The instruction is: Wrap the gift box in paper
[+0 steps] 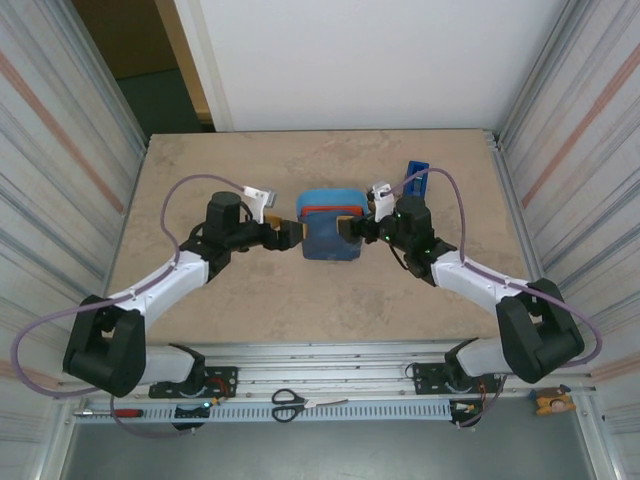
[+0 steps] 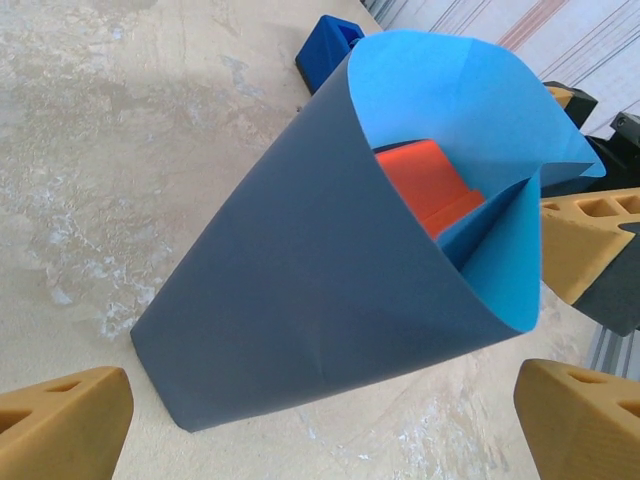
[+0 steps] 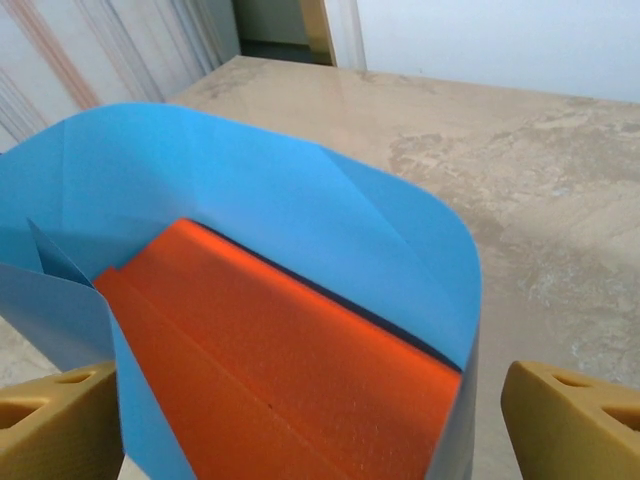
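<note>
I see the orange gift box [image 3: 270,370] lying in the middle of the surface [image 1: 300,160] inside the blue paper [image 2: 300,270], which curls loosely around it, while the left gripper [image 1: 291,235] and the right gripper [image 1: 350,230] stand at its two ends, both with jaws apart and clamped on nothing.

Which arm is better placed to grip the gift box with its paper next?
Probably the right: the right gripper, jaws open, straddles the gift box and the paper around it; the left gripper faces the paper's dark outer side.
</note>
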You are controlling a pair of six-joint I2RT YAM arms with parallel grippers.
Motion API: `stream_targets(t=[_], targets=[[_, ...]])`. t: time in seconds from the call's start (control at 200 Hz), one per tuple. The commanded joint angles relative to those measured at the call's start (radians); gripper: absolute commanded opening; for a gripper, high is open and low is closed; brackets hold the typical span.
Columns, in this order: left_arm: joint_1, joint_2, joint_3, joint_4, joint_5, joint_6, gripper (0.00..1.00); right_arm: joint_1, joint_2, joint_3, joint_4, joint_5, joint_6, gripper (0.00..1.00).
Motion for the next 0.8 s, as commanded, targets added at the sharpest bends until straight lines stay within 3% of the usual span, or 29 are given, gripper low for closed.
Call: stream_targets(t=[0.0,0.356,0.696,0.792], targets=[[-0.010,0.014,0.043,0.023,0.025,0.000,0.98,-0.006,0.032,0.030,0.025,-0.005,0.026,0.90],[-0.052,0.065,0.112,-0.021,-0.038,0.033,0.99,-0.023,0.073,0.048,-0.005,-0.007,0.061,0.74],[-0.128,0.183,0.222,-0.113,-0.198,0.035,0.99,-0.019,0.098,0.051,-0.074,0.000,0.065,0.67],[-0.143,0.200,0.224,-0.113,-0.227,0.035,0.99,-0.019,0.092,0.055,-0.093,0.005,0.068,0.69]])
